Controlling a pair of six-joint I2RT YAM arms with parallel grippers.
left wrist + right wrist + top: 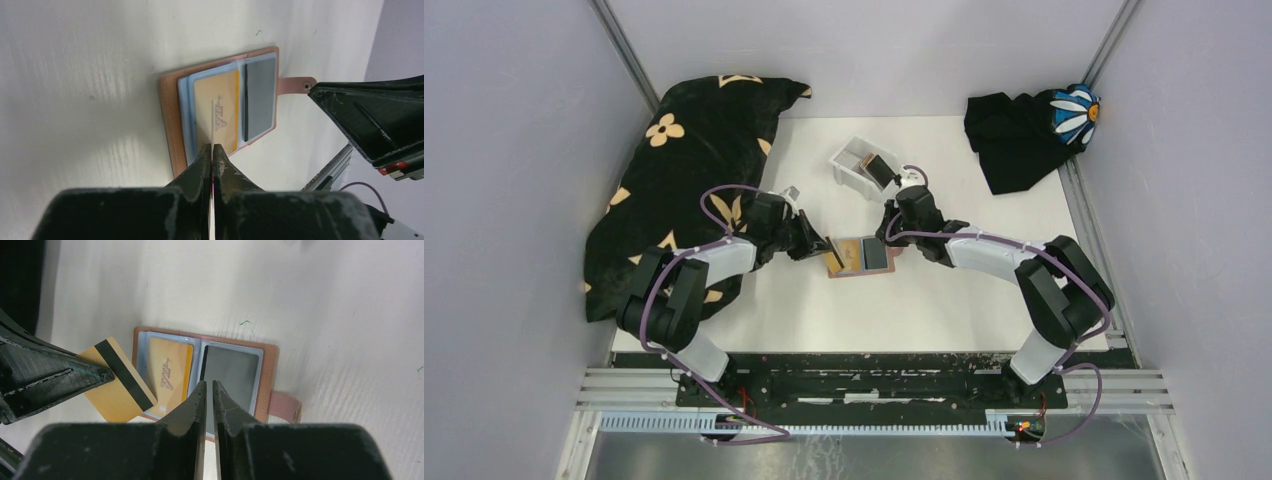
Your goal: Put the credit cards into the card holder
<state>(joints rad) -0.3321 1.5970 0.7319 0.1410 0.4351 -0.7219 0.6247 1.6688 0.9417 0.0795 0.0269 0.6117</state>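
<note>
The tan card holder lies open on the white table, also in the top view and the right wrist view. A gold card sits in its left pocket and a dark grey card in its right pocket. My left gripper is shut on another gold card with a black stripe. It holds this card on edge over the holder's left side. My right gripper is shut and empty, hovering above the holder's right half near the snap strap.
A white tray with a dark card in it stands behind the holder. A black flower-print cushion lies at the left. A black cloth with a daisy lies at the back right.
</note>
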